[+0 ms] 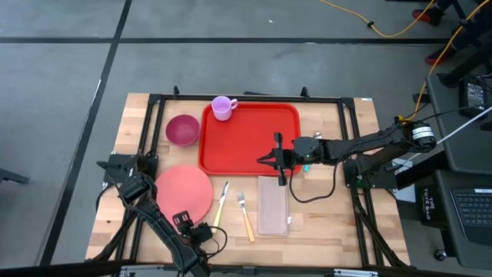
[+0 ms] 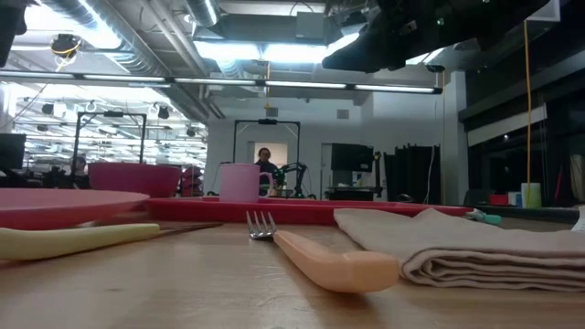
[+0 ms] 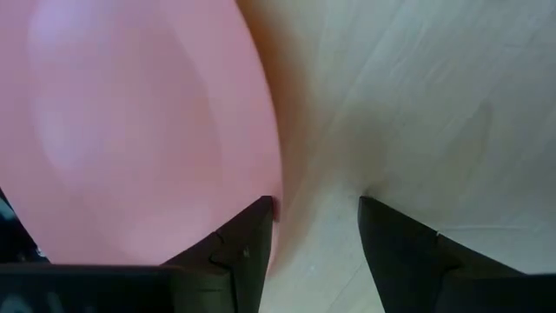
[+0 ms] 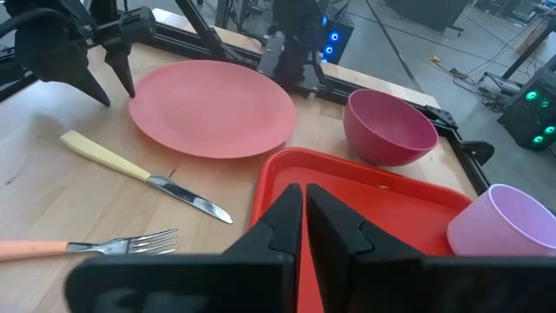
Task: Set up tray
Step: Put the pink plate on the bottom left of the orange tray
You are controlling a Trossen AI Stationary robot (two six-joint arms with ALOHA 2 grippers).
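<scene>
The red tray [image 1: 250, 138] lies in the middle of the table, with a lilac cup [image 1: 223, 108] standing in its far left corner. A round pink plate [image 1: 183, 192] lies flat on the wood to the tray's near left. My left gripper [image 3: 317, 217] hangs open over the plate's near right rim [image 3: 274, 174], pointing steeply down. One finger is above the plate and the other above bare wood. My right gripper [image 4: 304, 204] is shut and holds nothing, hovering roughly level over the tray's near right part.
A magenta bowl [image 1: 182, 129] stands left of the tray. A knife [image 1: 221, 204], a fork [image 1: 246, 215] and a folded beige napkin [image 1: 273, 206] lie side by side on the wood near the tray's near edge. A dark frame [image 1: 254, 98] rims the table.
</scene>
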